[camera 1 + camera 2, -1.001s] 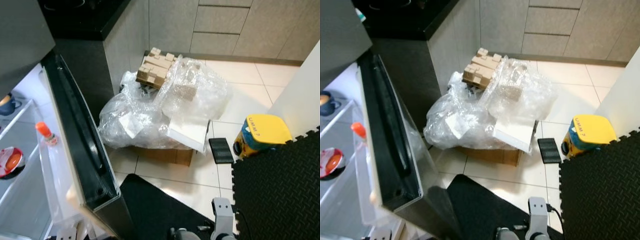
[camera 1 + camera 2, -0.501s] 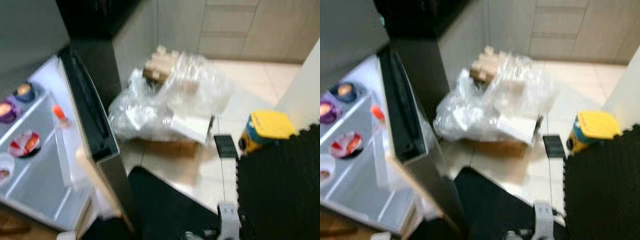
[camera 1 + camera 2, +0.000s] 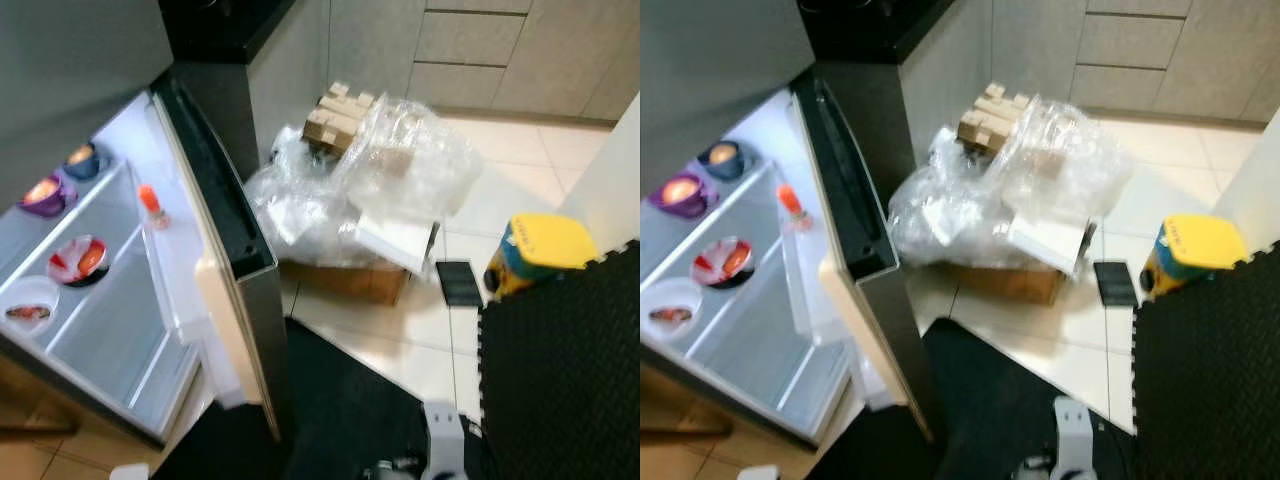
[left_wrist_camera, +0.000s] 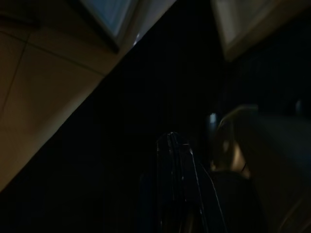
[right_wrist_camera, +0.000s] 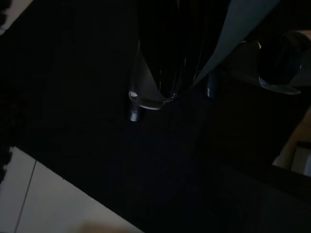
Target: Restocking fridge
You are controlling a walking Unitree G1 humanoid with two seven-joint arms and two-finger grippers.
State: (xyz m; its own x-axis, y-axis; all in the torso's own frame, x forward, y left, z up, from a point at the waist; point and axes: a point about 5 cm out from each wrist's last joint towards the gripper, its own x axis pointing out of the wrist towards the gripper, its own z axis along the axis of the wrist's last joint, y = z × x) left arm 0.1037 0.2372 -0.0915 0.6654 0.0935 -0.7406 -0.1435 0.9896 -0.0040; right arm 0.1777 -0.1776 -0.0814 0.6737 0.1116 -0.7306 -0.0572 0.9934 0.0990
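I see the open grey fridge door (image 3: 215, 225) running down the centre-left of the frame, with the lit white fridge shelves (image 3: 95, 300) at left holding a purple bowl (image 3: 44, 193), a red-and-white bowl (image 3: 78, 259), a white dish (image 3: 27, 303) and a small orange-capped bottle (image 3: 151, 205). At upper centre, crumpled clear plastic wrap (image 3: 360, 190) covers a brown cardboard box (image 3: 345, 280). A yellow-and-blue container (image 3: 535, 250) sits at right. Both wrist views are dark; I cannot tell either gripper's finger state.

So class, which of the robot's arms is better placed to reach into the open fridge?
Probably the left: the fridge shelves lie on the robot's left, with the open door standing between them and its right side.
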